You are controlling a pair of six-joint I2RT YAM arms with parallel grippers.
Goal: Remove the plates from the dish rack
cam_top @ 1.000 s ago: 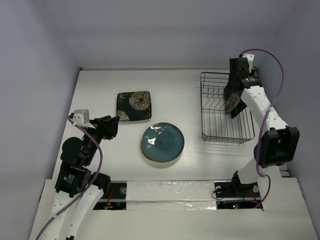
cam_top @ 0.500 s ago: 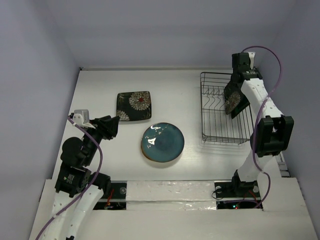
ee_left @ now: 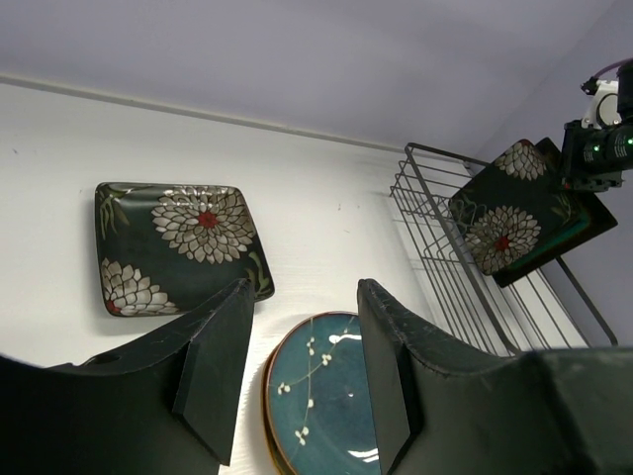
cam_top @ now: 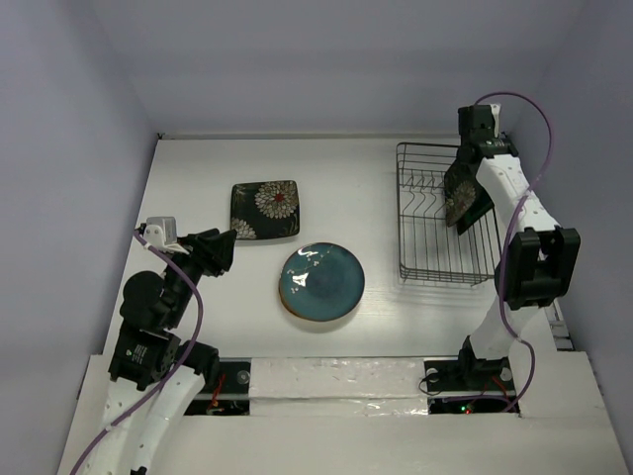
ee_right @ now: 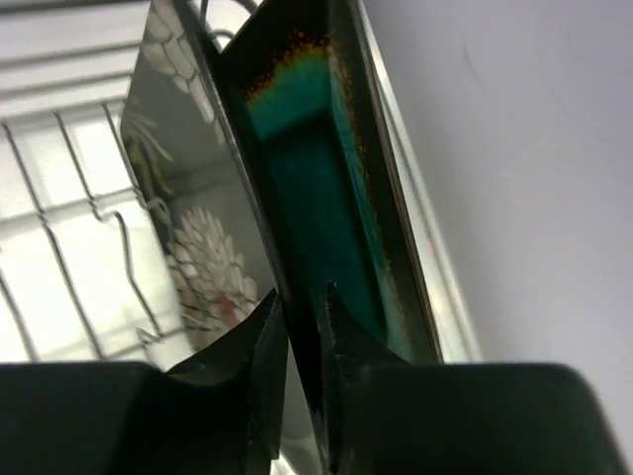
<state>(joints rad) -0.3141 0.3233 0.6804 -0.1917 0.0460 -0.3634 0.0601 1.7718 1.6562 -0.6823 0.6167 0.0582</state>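
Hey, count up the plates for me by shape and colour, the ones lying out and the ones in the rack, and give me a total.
Square black floral plates: 2, one lying flat, one in the dish rack
Round plates: 2, stacked, the top one teal
Square teal plate: 1, in the rack behind the floral one
Total: 5 plates

L arm [cam_top: 148, 351], R arm [cam_top: 507, 193]: white link shells, black joint housings. Purple cable [cam_top: 559, 150] loops beside each. White cam block [cam_top: 161, 231] at L wrist. L gripper [ee_left: 304, 317]: matte black fingers.
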